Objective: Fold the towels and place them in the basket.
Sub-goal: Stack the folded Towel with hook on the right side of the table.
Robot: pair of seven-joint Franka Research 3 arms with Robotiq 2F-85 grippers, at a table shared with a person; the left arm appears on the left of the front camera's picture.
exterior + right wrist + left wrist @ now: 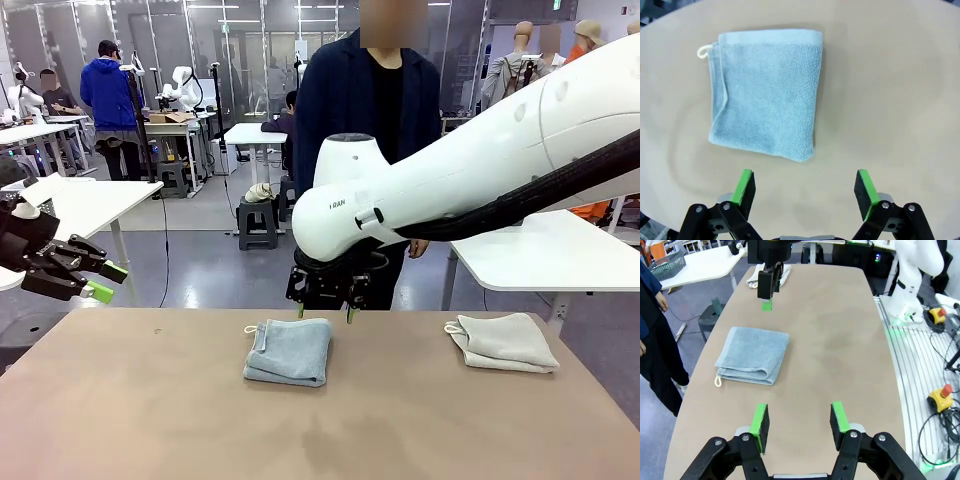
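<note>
A folded pale blue towel (288,350) (754,355) (767,92) lies mid-table, its corner loop toward the person. A folded cream-white towel (503,342) (785,274) rests at the table's right end. My right gripper (326,312) (804,187) (768,290) hangs open well above the table near the blue towel, holding nothing. Off the table's left end my left gripper (105,280) (800,422) is raised, open and empty. The dark grey basket is on a white side table beyond the right end.
A person (370,120) stands at the far side, behind my right arm (480,170). A white side table (705,265) beyond the right end carries the grey lattice basket. Bare tabletop (300,430) spreads in front of the towels.
</note>
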